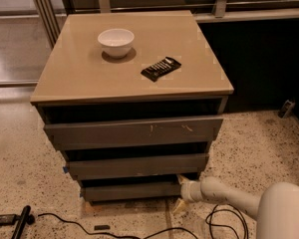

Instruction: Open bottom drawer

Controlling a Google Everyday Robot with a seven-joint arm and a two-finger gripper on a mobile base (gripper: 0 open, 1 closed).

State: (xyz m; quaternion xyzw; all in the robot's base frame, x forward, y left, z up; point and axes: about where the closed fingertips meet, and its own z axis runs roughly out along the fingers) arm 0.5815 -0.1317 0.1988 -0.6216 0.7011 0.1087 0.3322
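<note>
The bottom drawer (129, 190) is the lowest, narrowest dark-grey front of the cabinet, just above the floor. Its front stands set back under the middle drawer (137, 166); its tray is hidden. The top drawer (134, 131) is the widest and has pale scratch marks. My gripper (182, 192) sits at the end of the white arm (224, 194), right at the bottom drawer's right end, low by the floor.
A white bowl (116, 42) and a black snack bar (161, 68) lie on the tan cabinet top (79, 78). Black cables (50, 220) and a black tool (21, 222) lie on the speckled floor in front. A dark wall panel stands at the right.
</note>
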